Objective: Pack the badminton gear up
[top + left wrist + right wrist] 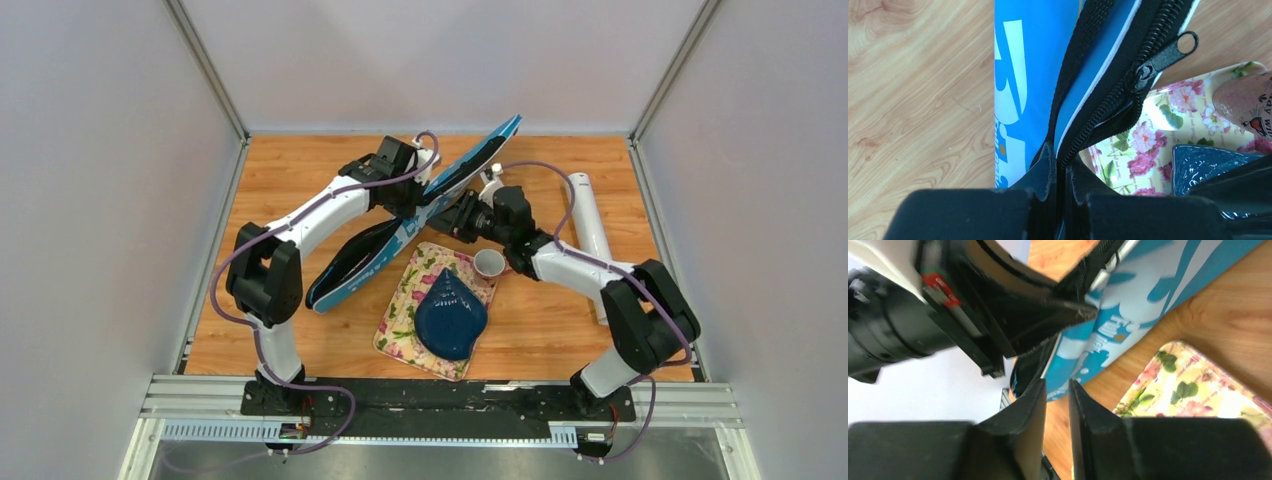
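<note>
Left pincer pinches the racket bag by its edge; right pincer slightly parted, empty. I reckon I'm zipping, so next I grab the zipper pull.

Dark blue plate lies on a floral tray, white cup at its corner.

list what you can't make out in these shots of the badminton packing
- rackets, shuttlecocks: in no view; inside of the racket bag hidden by its own panels
- white tube: part crossed by the right arm, top view
- cup: cut off by the right edge, left wrist view
</note>
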